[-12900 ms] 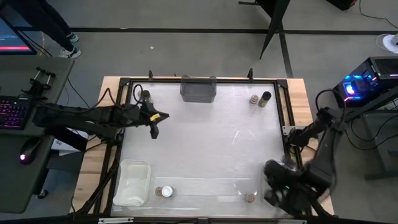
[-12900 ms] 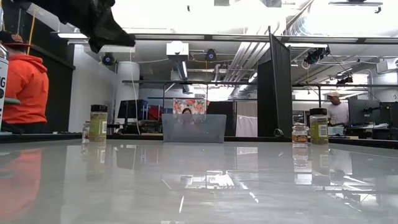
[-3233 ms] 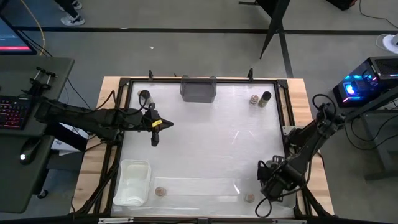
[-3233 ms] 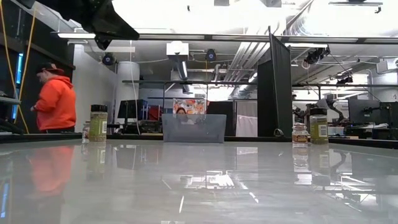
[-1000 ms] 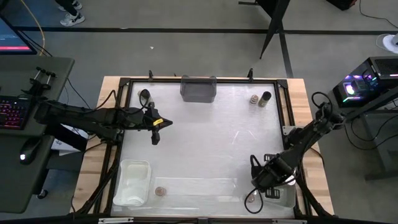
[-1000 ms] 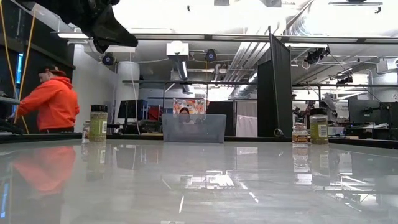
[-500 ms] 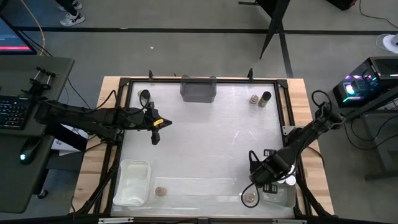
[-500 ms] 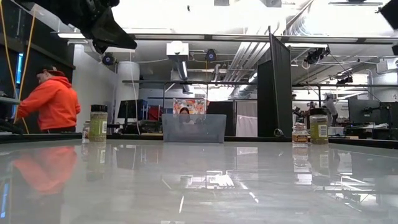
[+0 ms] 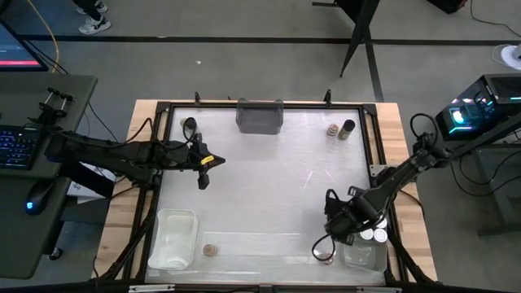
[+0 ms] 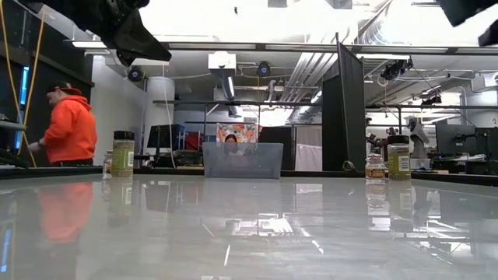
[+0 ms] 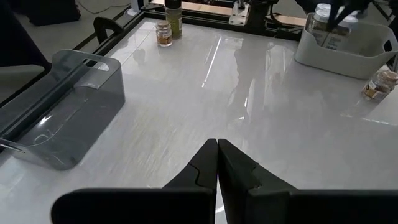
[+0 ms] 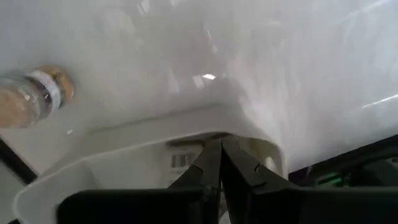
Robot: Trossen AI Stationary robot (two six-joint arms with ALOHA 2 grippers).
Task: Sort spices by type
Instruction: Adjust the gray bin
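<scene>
My left gripper (image 9: 203, 172) hovers shut over the table's left side, and its shut fingers (image 11: 217, 149) point toward the right half. My right gripper (image 9: 334, 226) is shut above the near right part, beside a clear bin (image 9: 361, 252) holding three white-lidded spice jars (image 9: 374, 236). Its wrist view looks down on that bin's rim (image 12: 155, 146) and a brown-topped jar (image 12: 31, 96). That jar (image 9: 326, 256) stands on the table left of the bin. Another brown-topped jar (image 9: 210, 251) stands near the near edge. Two jars (image 9: 332, 129) (image 9: 348, 128) stand at the far right, and a dark one (image 9: 189, 124) at the far left.
A grey bin (image 9: 260, 116) sits at the middle of the far edge. A white bin (image 9: 172, 238) sits at the near left corner. A dark frame (image 9: 163, 106) runs round the table. A person in an orange top (image 10: 68, 132) stands beyond the table's left side.
My right gripper has moved from over the near right bin toward the far edge and a little left, and part of its arm now shows at the low view's upper right. All three white lids in the bin have come into sight. The left arm has kept still.
</scene>
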